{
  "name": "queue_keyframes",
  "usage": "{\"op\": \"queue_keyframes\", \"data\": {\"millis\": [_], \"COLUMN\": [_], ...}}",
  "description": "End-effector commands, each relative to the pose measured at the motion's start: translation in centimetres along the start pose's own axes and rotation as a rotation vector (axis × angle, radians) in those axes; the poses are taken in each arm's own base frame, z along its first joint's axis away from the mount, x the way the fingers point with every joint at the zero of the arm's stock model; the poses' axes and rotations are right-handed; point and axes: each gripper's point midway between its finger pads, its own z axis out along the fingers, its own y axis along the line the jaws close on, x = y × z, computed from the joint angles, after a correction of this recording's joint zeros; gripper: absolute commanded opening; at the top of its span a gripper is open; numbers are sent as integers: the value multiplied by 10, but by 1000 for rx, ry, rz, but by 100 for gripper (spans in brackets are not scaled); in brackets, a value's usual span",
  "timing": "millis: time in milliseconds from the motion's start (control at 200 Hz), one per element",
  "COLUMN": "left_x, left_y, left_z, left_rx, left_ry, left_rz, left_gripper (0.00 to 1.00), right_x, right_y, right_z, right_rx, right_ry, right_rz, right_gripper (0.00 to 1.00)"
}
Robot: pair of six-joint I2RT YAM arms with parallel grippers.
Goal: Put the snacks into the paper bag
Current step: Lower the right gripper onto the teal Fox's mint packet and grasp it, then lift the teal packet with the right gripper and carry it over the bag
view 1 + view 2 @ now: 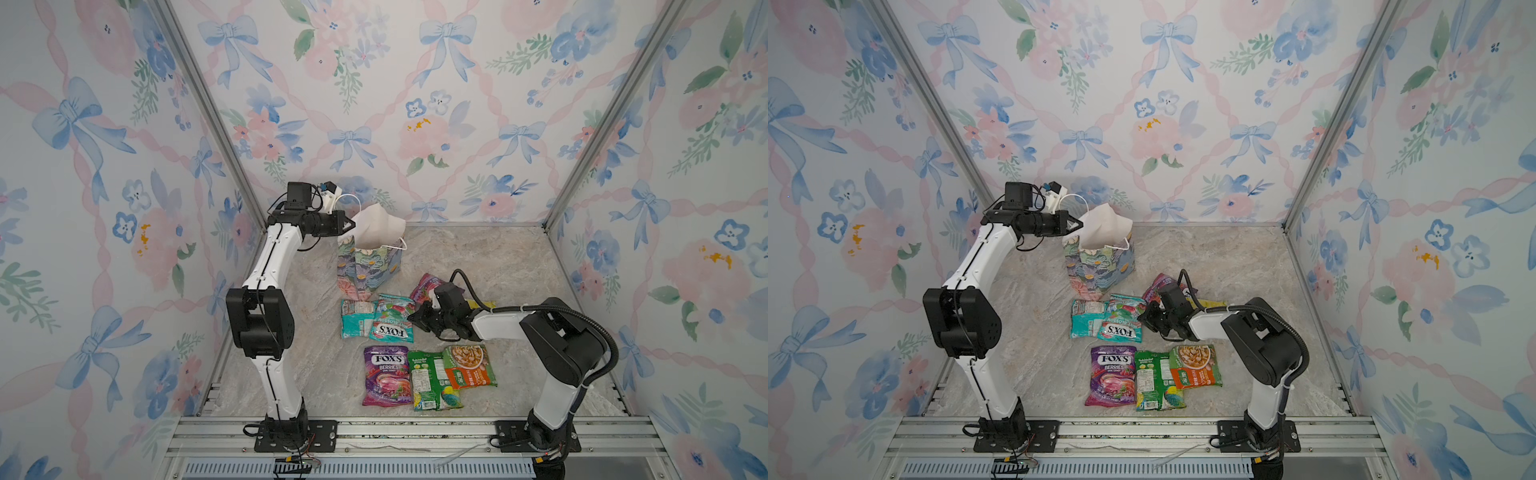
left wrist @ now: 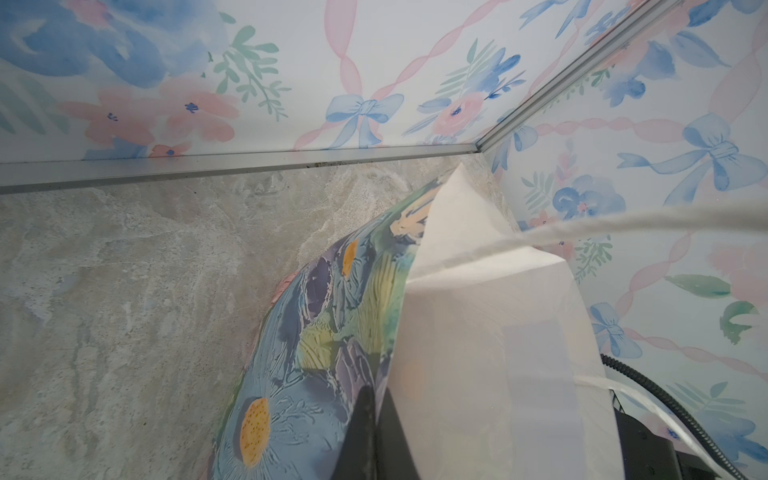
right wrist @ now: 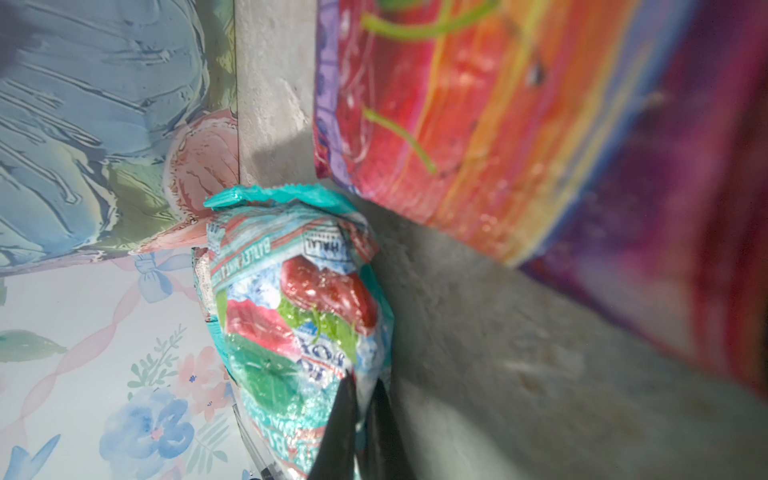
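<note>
Packet (image 3: 299,316), glossy crinkled teal film, pinched by right gripper (image 3: 363,384)

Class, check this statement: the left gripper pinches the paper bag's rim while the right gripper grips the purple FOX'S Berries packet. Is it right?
One slip: the right gripper grips a teal FOX'S packet, as the right wrist view shows; the purple FOX'S Berries packet lies free on the table. The left gripper does pinch the rim of the paper bag.

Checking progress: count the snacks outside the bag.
7: two teal packets by the bag, one pinched by the right gripper; purple-red and yellow behind it; purple, green, orange-green at the front. Others may be hidden.
</note>
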Motion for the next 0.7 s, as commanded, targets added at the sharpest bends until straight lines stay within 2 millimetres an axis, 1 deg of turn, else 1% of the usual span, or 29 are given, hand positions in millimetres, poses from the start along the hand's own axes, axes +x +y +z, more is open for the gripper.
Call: {"op": "queue_keyframes", "data": {"millis": [0, 145, 315, 395, 410, 425, 560, 695], "left_x": [4, 3, 3, 4, 4, 4, 4, 4], "left_y": [-8, -8, -9, -7, -8, -8, -8, -8], "left_z": [-10, -11, -11, -11, -10, -11, -11, -11], "left_rx": [6, 4, 3, 2, 3, 4, 4, 3], "left_ry": [6, 5, 4, 6, 6, 7, 6, 5], "left_rz": [3, 4, 3, 0, 0, -1, 0, 0], "left_gripper": [0, 0, 0, 0, 0, 0, 0, 0], "right_x": [0, -6, -15, -17, -18, -19, -22, -25], "right_y": [15, 33, 62, 67, 77, 79, 90, 95], "right_z": [-8, -22, -42, -46, -54, -56, -65, -71], "right_rx": [3, 2, -40, -39, -62, -66, -84, -91], "right_ry": [-4, -22, -56, -61, -73, -76, -91, -99], "right_rz": [-51, -99, -134, -144, -154, -156, -167, -171], "right_gripper": [0, 0, 0, 0, 0, 0, 0, 0]}}
